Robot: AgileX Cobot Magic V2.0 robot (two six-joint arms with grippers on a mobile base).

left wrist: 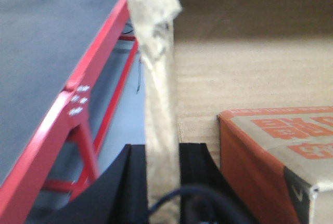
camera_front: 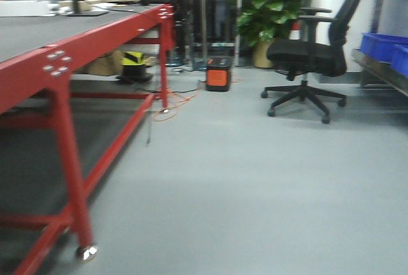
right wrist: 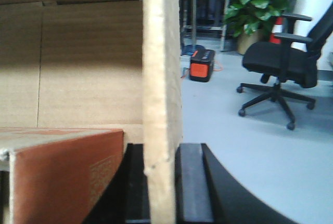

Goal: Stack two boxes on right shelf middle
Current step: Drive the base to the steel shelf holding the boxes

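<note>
My two grippers carry an open brown cardboard box between them. In the left wrist view the left gripper (left wrist: 162, 151) is shut on the box's frayed left wall (left wrist: 158, 78), one black finger on each side. In the right wrist view the right gripper (right wrist: 161, 151) is shut on its right wall (right wrist: 160, 52) in the same way. An orange-printed carton (left wrist: 276, 146) lies inside the box, and it also shows by the right gripper (right wrist: 62, 172). A steel rack shelf (camera_front: 377, 69) stands at the far right of the front view. The box and grippers are out of that view.
A red-framed table (camera_front: 95, 39) with a dark grey top runs along the left, close to the box's left wall. A black office chair (camera_front: 312, 58) stands ahead on the right on grey floor. Blue bins (camera_front: 382, 45) sit on the rack. An orange device (camera_front: 218, 74) and a plant (camera_front: 274, 0) stand at the back.
</note>
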